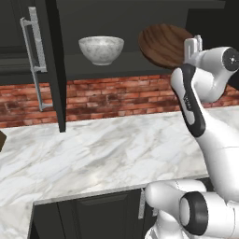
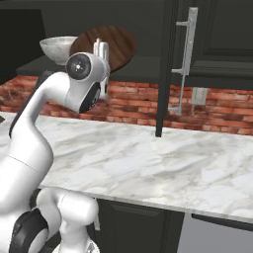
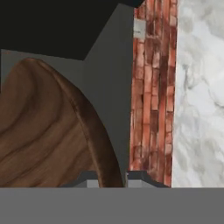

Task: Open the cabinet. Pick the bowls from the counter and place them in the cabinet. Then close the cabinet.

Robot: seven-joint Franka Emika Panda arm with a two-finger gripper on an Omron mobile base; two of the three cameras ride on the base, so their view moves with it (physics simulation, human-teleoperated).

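Left door (image 1: 55,65): swung open, its silver bar handle (image 1: 33,51) facing the room.
Cabinet (image 1: 140,14): open, its dark shelf (image 1: 88,65) above the brick wall (image 1: 107,98).
Marble bowl (image 1: 101,49): upright on the shelf, left of the wooden bowl, apart from it.
Wooden bowl (image 1: 163,44): tilted on edge at the shelf front, its rim between the end effector's fingers.
End effector (image 1: 192,46): clamped narrow on the wooden bowl's rim, raised to shelf height.
Arm: rises from the near right, elbow bent, wrist reaching far toward the shelf.
Tabletop (image 1: 93,154): white marble, below the cabinet.
Right door (image 2: 170,64): open, its face seen at an angle in the right base view.
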